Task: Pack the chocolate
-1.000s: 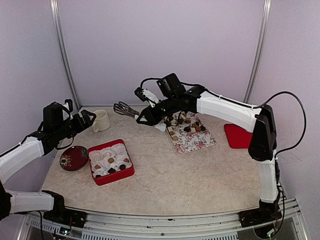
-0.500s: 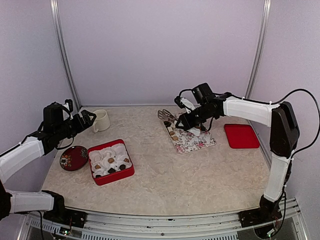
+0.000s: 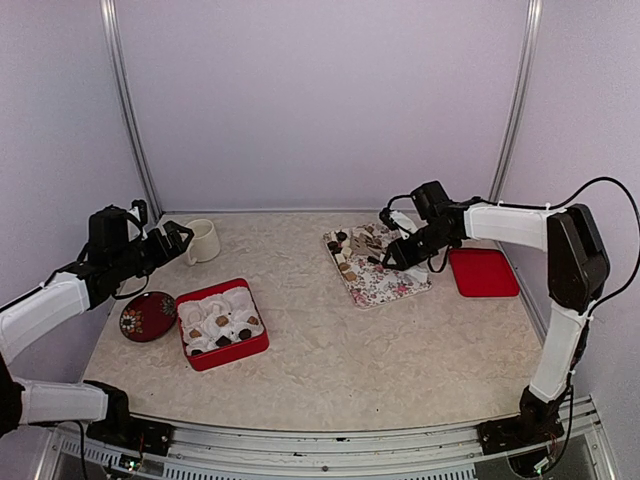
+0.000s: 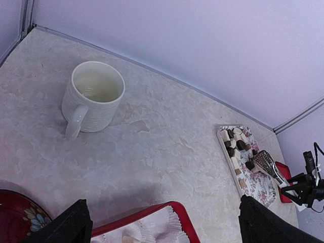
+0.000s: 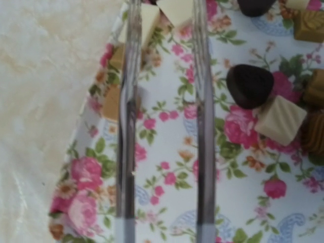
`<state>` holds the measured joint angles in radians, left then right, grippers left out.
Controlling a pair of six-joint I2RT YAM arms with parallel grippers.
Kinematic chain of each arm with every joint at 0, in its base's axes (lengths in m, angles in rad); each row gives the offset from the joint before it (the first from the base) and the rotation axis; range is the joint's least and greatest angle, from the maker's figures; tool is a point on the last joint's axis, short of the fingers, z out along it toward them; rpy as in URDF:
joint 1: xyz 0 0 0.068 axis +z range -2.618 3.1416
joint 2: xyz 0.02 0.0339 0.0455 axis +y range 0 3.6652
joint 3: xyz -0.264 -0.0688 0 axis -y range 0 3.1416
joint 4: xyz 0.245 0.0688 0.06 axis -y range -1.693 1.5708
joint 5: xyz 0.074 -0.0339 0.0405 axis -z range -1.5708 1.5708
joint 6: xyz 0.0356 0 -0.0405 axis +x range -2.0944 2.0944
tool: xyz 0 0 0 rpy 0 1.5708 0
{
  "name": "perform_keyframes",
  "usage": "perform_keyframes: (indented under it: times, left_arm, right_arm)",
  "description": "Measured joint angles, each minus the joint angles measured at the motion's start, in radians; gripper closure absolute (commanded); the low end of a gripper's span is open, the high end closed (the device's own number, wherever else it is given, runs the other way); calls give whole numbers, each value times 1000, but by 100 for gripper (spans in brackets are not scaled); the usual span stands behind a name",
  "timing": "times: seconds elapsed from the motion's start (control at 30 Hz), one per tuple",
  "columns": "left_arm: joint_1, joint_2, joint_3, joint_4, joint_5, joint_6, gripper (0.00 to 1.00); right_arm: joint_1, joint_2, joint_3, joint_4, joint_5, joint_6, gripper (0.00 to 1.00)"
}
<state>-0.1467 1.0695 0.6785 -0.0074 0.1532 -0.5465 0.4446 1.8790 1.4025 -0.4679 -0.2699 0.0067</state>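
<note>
Tongs [image 4: 264, 163] swung rt; chocolate [image 5: 249, 85] ahead of R jaws.

In the right wrist view the tongs [image 5: 202, 126] are blurred and cut off at top and bottom; their tips are not seen. Several pieces of the chocolate [image 5: 249, 85] are clipped by the top and right edges. In the left wrist view the dark red dish [image 4: 17, 220] and the red box [image 4: 152, 210] are cut by the bottom edge, and only two dark fingers [image 4: 71, 225] of the left gripper [image 3: 178, 238] are shown. From above, the box's contents are too small to be counted.
</note>
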Motion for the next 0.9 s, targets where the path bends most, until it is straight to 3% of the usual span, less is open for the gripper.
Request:
perform_keyframes:
  times: [0.5, 0.9]
  left_arm:
    - [-1, 8, 1, 0, 0, 0, 1]
    - [-1, 13, 1, 0, 0, 0, 1]
  right_arm:
    - [-35, 26, -3, 8, -61, -90, 63]
    - [-35, 123, 92, -2, -62, -114, 61]
